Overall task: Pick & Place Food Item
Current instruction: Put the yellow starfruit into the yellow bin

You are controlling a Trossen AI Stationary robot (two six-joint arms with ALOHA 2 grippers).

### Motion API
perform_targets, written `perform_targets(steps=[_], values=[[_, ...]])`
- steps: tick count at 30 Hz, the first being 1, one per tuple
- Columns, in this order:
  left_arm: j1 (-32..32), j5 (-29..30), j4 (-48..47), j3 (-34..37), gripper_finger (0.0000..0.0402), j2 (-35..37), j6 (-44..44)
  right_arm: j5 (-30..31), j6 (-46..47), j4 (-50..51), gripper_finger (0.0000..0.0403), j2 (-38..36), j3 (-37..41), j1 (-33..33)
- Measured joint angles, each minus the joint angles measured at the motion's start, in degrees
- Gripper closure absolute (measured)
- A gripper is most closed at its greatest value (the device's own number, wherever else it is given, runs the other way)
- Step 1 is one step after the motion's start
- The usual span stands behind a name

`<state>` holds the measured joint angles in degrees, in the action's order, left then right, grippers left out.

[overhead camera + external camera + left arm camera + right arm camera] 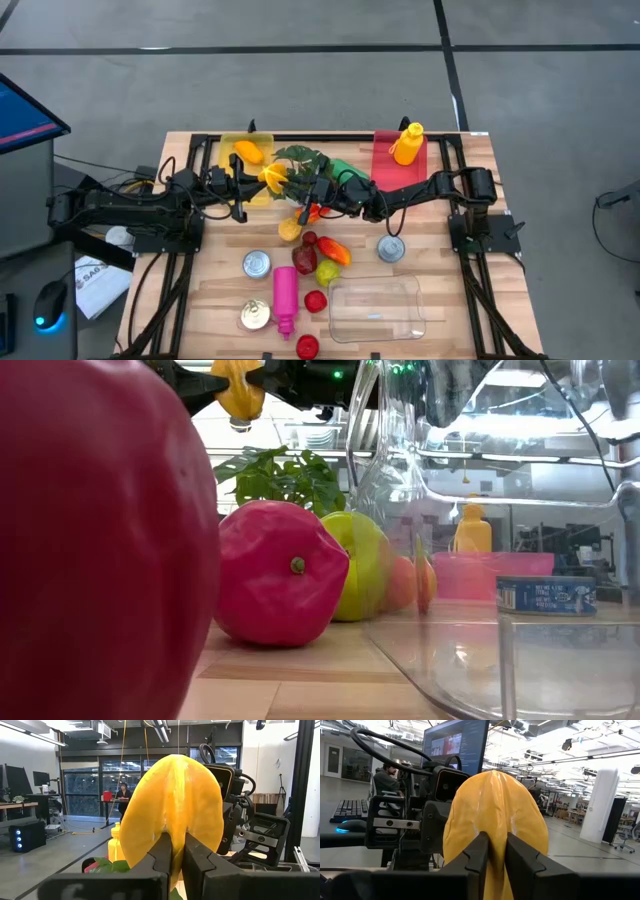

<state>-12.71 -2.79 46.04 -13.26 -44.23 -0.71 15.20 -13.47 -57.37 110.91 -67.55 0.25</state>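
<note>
A yellow ribbed fruit (273,177) hangs in the air above the table's middle, left of a leafy green plant (300,160). Both grippers meet at it. My left gripper (177,837) comes from the table's left and is shut on the fruit (172,800). My right gripper (497,840) comes from the right and has the same fruit (495,815) between its fingers. In the low view the fruit (240,390) shows at the top between dark fingers on either side. My left gripper pinches a ridge of the fruit (176,822) between its two fingers, coming about level from the table's left. The fruit is clear of the table. My right gripper pinches a ridge on the fruit's opposite side (497,827) between its two fingers, coming about level from the table's right.
A yellow bin (247,140) stands at the far left and a red bin (385,165) with a yellow bottle (407,143) at the far right. Nearer lie toy foods (320,262), cans (257,264), a pink bottle (285,295) and a clear tray (378,308).
</note>
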Motion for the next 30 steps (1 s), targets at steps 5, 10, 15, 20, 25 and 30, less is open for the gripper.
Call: perform_targets(steps=[5,10,15,20,25,30], values=[[0.0,0.0,0.0,0.0,0.0391,0.0,0.0,0.0,0.0,-0.1,0.0347,0.0,0.0,0.0],[0.0,0.0,0.0,0.0,0.0392,0.0,0.0,0.0,0.0,-0.4,0.0345,0.0,0.0,0.0],[0.0,0.0,-0.3,0.0,0.0393,0.0,0.0,-0.1,0.0,0.1,0.0318,0.0,0.0,0.0],[0.0,-0.3,-0.6,0.0,0.0392,0.0,0.0,-0.3,0.0,0.5,0.0248,0.1,0.0,0.1],[0.0,-0.2,-0.5,0.0,0.0393,0.0,0.5,-0.1,0.0,0.3,0.0168,0.1,0.0,0.1],[0.0,-0.2,-0.4,-0.2,0.0392,0.0,0.5,2.4,-0.6,1.1,0.0132,-1.1,0.1,0.1]])
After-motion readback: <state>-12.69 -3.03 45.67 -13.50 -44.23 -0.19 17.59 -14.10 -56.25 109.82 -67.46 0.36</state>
